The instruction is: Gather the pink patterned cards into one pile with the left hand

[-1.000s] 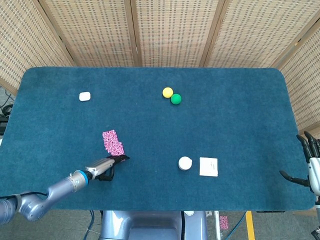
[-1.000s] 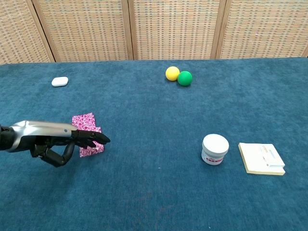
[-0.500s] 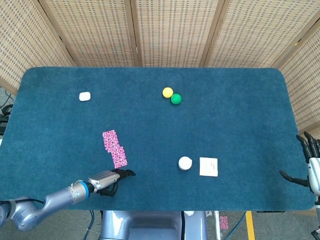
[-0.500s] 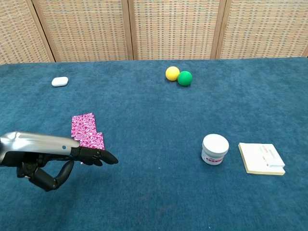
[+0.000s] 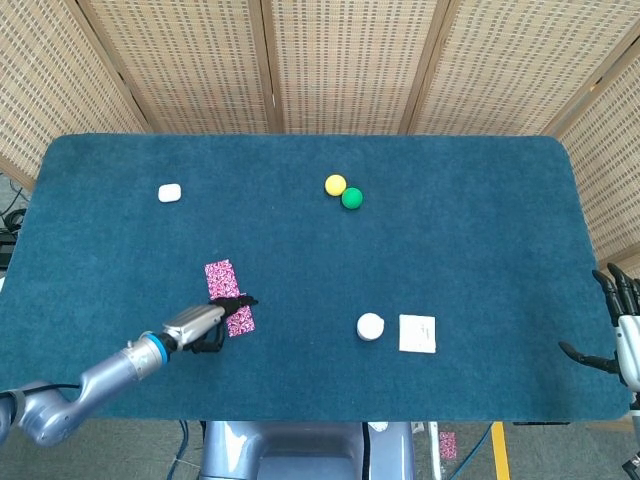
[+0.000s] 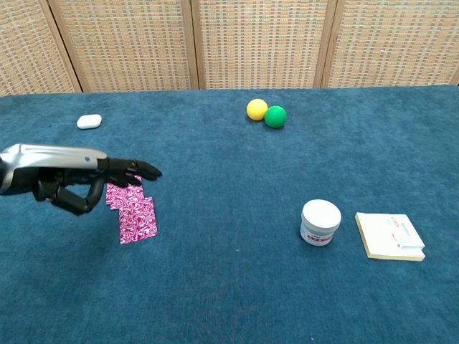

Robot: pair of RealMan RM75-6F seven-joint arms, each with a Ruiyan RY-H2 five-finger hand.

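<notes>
Pink patterned cards lie overlapping on the blue table near its left front, with the left hand over their far end (fingers partly curled, forefinger extended, gripping nothing visible).

The cards are bright pink with a white swirling pattern, on a deep teal table. One ball is yellow, the other ball green. The jar and small case are white.
</notes>
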